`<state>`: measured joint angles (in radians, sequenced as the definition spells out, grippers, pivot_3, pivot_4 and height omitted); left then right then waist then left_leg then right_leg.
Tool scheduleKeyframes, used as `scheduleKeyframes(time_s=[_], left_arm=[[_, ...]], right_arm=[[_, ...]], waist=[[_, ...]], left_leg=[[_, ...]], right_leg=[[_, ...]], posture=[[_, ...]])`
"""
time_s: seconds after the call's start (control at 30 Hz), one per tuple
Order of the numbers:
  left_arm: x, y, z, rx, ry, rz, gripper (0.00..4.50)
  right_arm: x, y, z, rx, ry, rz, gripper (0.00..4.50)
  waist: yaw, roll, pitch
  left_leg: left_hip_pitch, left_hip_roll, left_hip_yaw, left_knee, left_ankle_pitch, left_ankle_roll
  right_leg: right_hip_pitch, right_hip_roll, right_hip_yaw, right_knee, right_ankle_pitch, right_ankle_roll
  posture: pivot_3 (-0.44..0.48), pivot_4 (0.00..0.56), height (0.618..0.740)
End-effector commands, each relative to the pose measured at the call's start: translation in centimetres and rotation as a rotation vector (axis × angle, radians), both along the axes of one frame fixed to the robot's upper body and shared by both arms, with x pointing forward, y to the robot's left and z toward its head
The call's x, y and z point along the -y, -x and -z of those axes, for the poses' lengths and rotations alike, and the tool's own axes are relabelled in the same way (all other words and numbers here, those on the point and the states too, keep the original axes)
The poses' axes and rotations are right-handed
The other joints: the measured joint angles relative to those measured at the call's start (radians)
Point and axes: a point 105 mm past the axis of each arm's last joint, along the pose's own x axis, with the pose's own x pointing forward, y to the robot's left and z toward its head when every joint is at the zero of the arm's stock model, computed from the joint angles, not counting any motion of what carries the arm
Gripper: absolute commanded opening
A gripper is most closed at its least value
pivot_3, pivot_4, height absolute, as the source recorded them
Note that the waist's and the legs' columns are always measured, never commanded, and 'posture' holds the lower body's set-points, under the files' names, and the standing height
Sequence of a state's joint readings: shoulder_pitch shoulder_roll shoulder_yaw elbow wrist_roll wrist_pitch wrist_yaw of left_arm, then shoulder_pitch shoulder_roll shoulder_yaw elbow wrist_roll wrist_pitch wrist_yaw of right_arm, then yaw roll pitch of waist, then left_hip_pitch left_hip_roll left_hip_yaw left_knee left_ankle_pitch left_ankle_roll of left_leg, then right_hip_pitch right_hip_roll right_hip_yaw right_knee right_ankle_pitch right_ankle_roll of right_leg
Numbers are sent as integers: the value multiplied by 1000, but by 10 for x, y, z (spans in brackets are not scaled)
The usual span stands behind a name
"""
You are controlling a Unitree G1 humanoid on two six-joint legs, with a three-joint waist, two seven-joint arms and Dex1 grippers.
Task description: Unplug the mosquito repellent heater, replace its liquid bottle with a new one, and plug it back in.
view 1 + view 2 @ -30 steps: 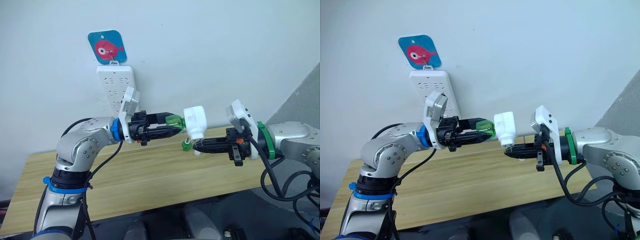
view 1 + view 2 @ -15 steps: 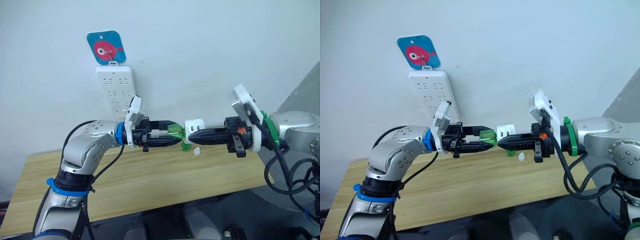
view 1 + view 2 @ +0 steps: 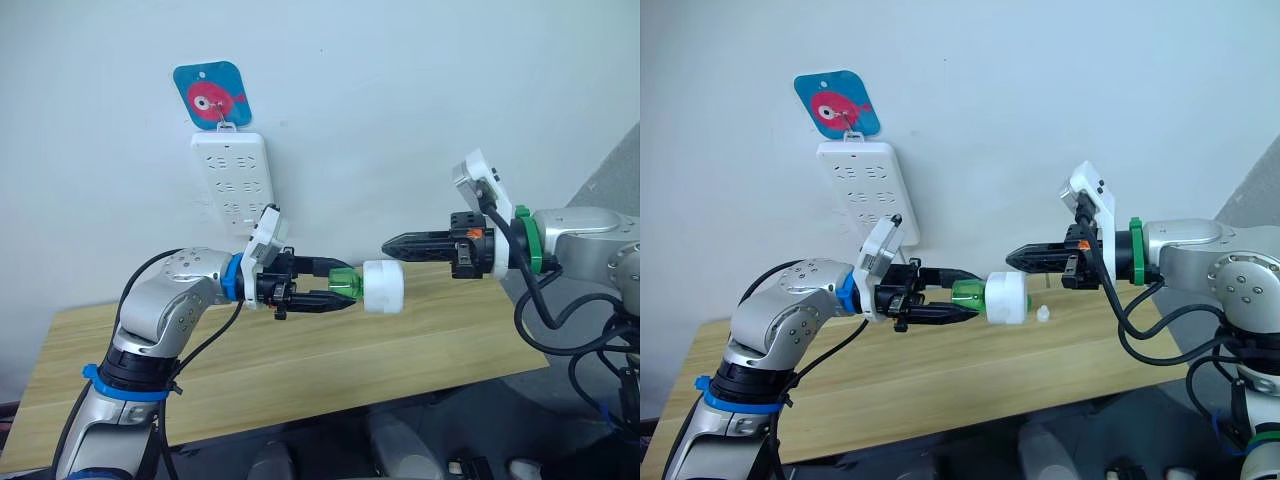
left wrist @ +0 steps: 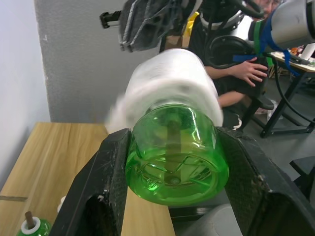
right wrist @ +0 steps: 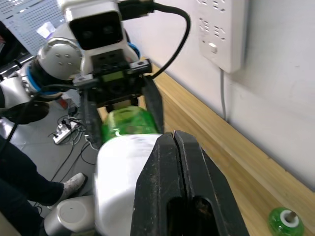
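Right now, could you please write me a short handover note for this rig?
Left gripper: shut on a green bottle with the heater on its end, above the table.
Right gripper: shut, empty, apart from the heater.
A second bottle and a white cap sit on the table.
Done: heater unplugged; bottle apparently fitted.
Left: plug it into the power strip.

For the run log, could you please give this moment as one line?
left gripper: shut on green bottle, heater attached | right gripper: shut, empty, apart
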<state>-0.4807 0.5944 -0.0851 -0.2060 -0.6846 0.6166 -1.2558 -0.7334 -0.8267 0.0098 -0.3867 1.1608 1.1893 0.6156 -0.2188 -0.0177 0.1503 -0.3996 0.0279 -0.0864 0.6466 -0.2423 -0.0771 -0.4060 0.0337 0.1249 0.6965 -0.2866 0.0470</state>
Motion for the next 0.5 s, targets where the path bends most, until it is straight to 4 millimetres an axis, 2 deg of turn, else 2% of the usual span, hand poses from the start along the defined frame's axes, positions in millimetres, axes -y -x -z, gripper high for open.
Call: scheduleKeyframes(time_s=[0.03,0.13,0.37,0.5], left_arm=[[-1,6,-10,19,18,31,2304],[-1,9,-14,-11,37,48,2304],[2,12,-33,-84,101,81,2304],[1,10,-40,-113,127,67,2304]], right_arm=[[0,7,-25,50,-68,-51,0],[2,1,-27,62,-76,-19,0],[6,-15,6,42,-18,57,0],[6,-11,16,2,-12,38,0]], waist=[[-1,0,0],[-1,0,0],[-1,0,0],[-2,0,-1]], left_leg=[[0,0,0,0,0,0],[0,0,0,0,0,0],[0,0,0,0,0,0],[0,0,0,0,0,0]], right_leg=[[0,0,0,0,0,0],[0,0,0,0,0,0],[0,0,0,0,0,1],[0,0,0,0,0,1]], posture=[[-220,75,740],[-220,75,740],[-231,76,740],[-226,74,740]])
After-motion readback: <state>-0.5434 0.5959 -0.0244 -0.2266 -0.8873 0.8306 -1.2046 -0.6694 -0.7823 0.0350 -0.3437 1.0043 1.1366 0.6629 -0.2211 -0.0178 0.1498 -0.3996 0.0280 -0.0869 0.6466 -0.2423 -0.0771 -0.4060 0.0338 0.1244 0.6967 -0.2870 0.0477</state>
